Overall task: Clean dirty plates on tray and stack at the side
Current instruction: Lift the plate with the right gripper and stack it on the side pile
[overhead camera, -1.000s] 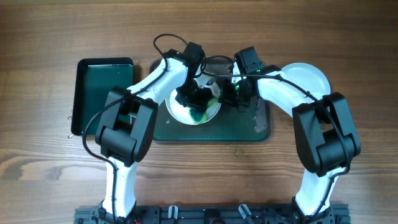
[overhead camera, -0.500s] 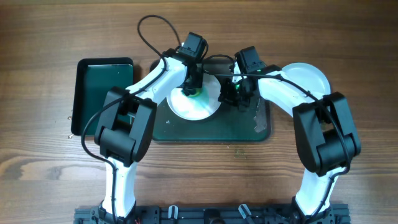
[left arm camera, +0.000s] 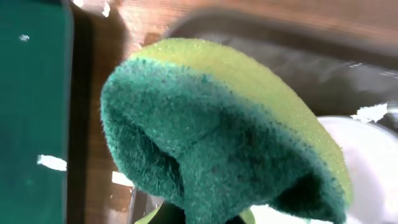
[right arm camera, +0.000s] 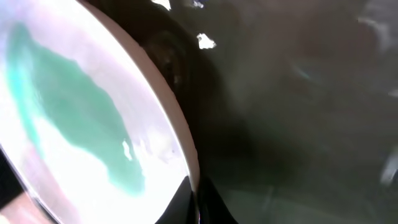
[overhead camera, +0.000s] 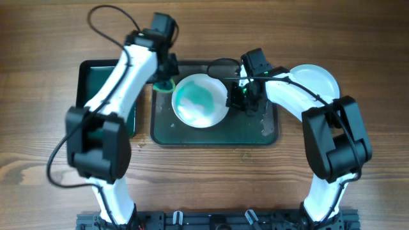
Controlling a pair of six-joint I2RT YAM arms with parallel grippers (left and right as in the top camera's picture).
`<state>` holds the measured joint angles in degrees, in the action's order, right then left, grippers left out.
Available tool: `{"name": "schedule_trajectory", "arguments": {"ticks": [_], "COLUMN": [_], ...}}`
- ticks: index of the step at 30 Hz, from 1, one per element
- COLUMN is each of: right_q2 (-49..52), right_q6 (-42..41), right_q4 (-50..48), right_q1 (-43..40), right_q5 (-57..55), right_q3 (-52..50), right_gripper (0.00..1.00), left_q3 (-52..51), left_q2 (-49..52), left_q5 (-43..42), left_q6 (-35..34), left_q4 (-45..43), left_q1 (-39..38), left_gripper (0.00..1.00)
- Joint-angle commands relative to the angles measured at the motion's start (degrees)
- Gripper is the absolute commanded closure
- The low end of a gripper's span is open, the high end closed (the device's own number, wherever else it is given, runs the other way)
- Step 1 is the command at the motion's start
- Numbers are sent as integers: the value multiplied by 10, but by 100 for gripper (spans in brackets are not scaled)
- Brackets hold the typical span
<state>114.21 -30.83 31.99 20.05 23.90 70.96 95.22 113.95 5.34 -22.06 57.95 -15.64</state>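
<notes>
A white plate (overhead camera: 200, 100) smeared with green sits on the dark tray (overhead camera: 255, 131). My right gripper (overhead camera: 235, 97) is shut on the plate's right rim; in the right wrist view the rim (right arm camera: 180, 130) runs down between the fingers. My left gripper (overhead camera: 165, 82) is shut on a green and yellow sponge (left arm camera: 217, 137) and holds it over the tray's left edge, off the plate. The sponge fills the left wrist view and hides the fingers. A second white plate (overhead camera: 316, 80) lies on the table at the right, partly under my right arm.
A dark green tray (overhead camera: 102, 80) lies at the left, partly under my left arm. A black cable loops above the left arm. Bare wooden table (overhead camera: 204, 179) lies in front of the trays.
My left gripper has lifted the sponge off the plate and swung it left to the tray's left edge. The green smear on the plate now shows. The right gripper has stayed on the rim.
</notes>
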Motion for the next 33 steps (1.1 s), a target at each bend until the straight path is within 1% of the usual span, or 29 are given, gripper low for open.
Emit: {"name": "schedule_trajectory", "arguments": {"ticks": [1,5,7,11,14,19,21,24,27,30,33], "right_q2": [-66,-134,-166,-234,-277,-290,-290,-290,-290,-290,-290], "right_q6": [35,54,50,37,37,43,58,89,115,136,188], "right_q4": [28,75,96,129,144,164,172,178,176,166,138], "right_q1": [2,33,55,118,181,238,254,283,304,318,331], "right_q5": [-92,-230,-313,-500,-647,-784,-825,-924,-995,-1043,-1083], "right_q3": [-1,-1,-1,-1,-1,-1,-1,-1,-1,-1,-1], "right_gripper": [96,96,96,96,96,96,96,96,96,96,96], "left_q3": [10,10,10,10,10,10,10,10,10,10,10], "left_q2": [-17,-14,-14,-14,-14,-14,-14,-14,-14,-14,-14], "left_q5": [-73,-73,-73,-73,-73,-73,-73,-73,-73,-73,-73], "left_q6": [-7,-7,-7,-7,-7,-7,-7,-7,-7,-7,-7], "left_q4": [17,17,15,14,15,15,15,15,15,15,15], "left_q1": [5,4,4,4,4,4,4,4,4,4,4], "left_gripper": [96,96,96,96,96,96,96,96,96,96,96]}}
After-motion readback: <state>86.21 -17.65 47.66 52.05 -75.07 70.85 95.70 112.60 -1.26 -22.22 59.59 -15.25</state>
